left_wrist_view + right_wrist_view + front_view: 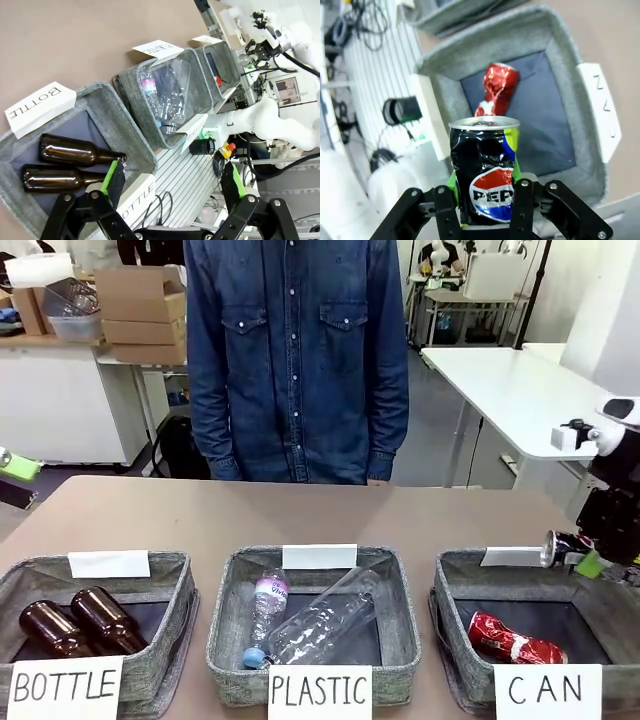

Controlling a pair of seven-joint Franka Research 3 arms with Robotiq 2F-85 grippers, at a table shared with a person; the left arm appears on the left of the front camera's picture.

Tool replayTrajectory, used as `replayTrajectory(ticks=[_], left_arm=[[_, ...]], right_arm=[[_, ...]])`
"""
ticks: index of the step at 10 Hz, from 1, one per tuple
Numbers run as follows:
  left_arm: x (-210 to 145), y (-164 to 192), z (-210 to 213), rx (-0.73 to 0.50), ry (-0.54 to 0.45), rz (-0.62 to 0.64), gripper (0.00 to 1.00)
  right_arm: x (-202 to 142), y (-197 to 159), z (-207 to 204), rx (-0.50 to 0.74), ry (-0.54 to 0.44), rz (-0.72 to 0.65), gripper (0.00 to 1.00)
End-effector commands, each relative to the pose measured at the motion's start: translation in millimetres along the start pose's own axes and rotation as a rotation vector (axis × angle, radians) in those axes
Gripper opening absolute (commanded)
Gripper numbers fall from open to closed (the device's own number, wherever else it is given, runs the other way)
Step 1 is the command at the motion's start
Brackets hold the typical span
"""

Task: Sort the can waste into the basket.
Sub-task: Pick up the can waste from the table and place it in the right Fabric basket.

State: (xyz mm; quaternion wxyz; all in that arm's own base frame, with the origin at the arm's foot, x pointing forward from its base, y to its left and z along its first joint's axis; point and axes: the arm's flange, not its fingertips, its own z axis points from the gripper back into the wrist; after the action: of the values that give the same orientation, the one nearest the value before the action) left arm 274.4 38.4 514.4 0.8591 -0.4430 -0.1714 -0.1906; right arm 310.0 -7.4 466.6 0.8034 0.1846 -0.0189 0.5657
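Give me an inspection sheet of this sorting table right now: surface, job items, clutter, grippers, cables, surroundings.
Surface: brown tabletop, bare beyond three baskets.
Job's things: dented red metal can lies in the grey woven basket signed CAN; dark blue-black Pepsi can is held above that basket.
Clutter: two brown glass bottles in the grey BOTTLE basket; clear plastic bottles in the grey PLASTIC basket.
Grippers: right gripper shut on the Pepsi can; left gripper open, empty, near the BOTTLE basket.
Cables: black cables beside the table.
Surroundings: person in denim shirt at far side; white table; cardboard boxes.
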Motion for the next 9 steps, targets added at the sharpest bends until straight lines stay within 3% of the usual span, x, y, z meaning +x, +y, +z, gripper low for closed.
replayTrajectory(ticks=[1,4,5,6,7,9], left_arm=[[-2.5,-0.3,-0.5,-0.002,0.002,0.010,1.00],[-2.5,-0.3,-0.5,-0.002,0.002,0.010,1.00],[-2.5,-0.3,-0.5,-0.002,0.002,0.010,1.00],[-2.5,-0.3,-0.5,-0.002,0.002,0.010,1.00],[-2.5,-0.3,-0.5,-0.002,0.002,0.010,1.00],[-2.5,-0.3,-0.5,-0.002,0.002,0.010,1.00]], right_arm=[[-7.6,-6.3,1.1,-0.032,-0.019,0.022,0.00],[-4.9,-10.3,-3.6,-0.052,-0.043,-0.021,0.00],[-4.3,-11.0,-3.2,-0.053,-0.049,-0.042,0.84],[-3.0,-10.7,-2.9,-0.065,-0.046,-0.058,0.96],[-2.6,-11.2,-2.7,-0.070,-0.045,-0.067,1.00],[-3.4,-12.4,-3.2,-0.069,-0.051,-0.079,1.00]])
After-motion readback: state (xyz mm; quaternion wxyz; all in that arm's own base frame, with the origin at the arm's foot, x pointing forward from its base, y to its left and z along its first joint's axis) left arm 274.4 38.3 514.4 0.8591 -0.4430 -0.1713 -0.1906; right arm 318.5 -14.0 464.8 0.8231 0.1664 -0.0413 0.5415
